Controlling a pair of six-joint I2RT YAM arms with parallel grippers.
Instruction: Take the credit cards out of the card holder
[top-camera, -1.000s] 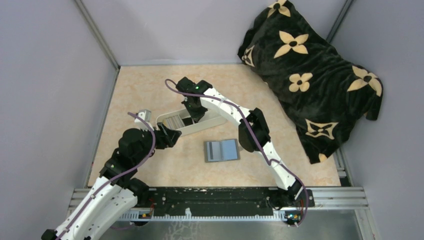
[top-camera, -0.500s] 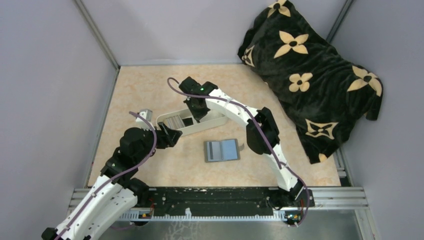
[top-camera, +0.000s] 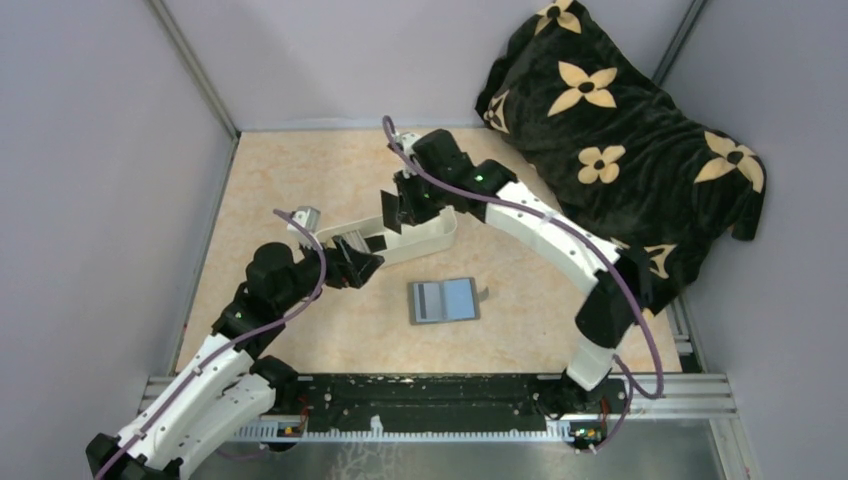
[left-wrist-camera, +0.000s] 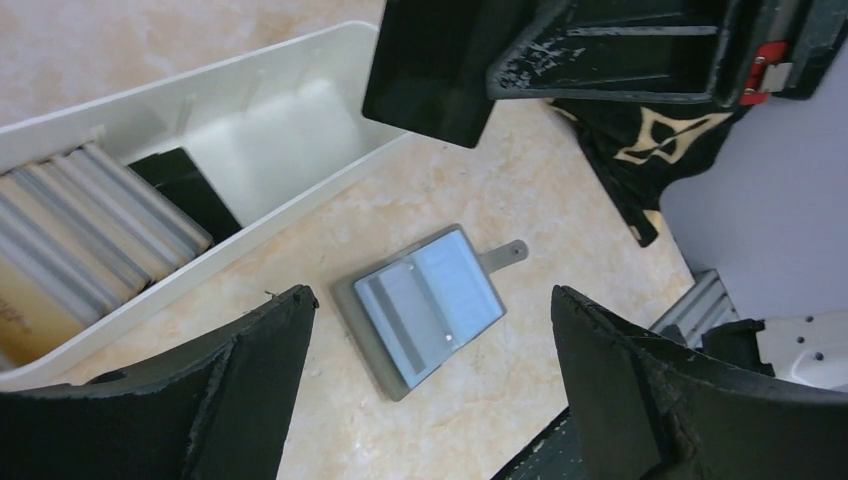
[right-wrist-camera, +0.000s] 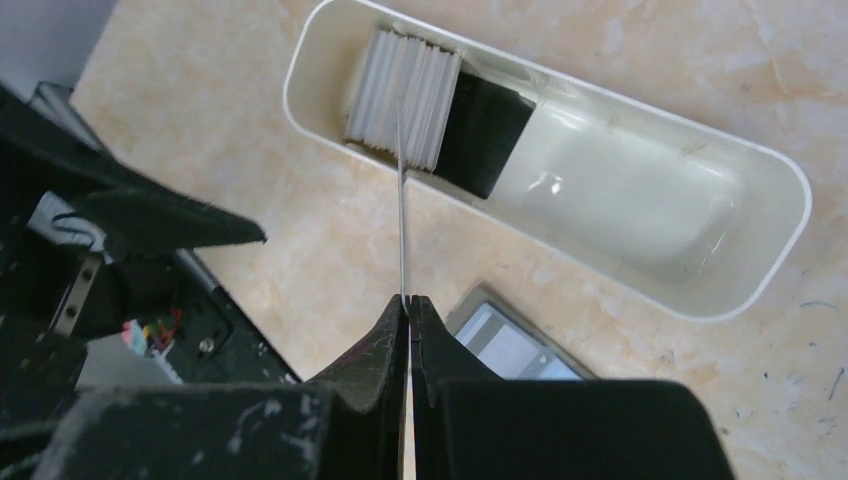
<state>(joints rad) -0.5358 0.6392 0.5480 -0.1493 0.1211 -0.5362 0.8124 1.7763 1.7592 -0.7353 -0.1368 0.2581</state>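
We record the card holder (top-camera: 443, 300) open on the surface (top-camera: 290, 180), near a white tray (top-camera: 440, 236) of cards (right-wrist-camera: 405, 95). Right gripper (right-wrist-camera: 408, 305) pinches a black card (left-wrist-camera: 430, 70) above that tray; left gripper (top-camera: 358, 266) gapes empty beside it; blanket (top-camera: 620, 130) at back.

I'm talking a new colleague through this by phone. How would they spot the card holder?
On the tan table, look just on the near side of the long white tray. The card holder lies open and flat there by itself. It is small and grey, with blue-grey pockets and a little side tab, whereas the tray is white and deep.
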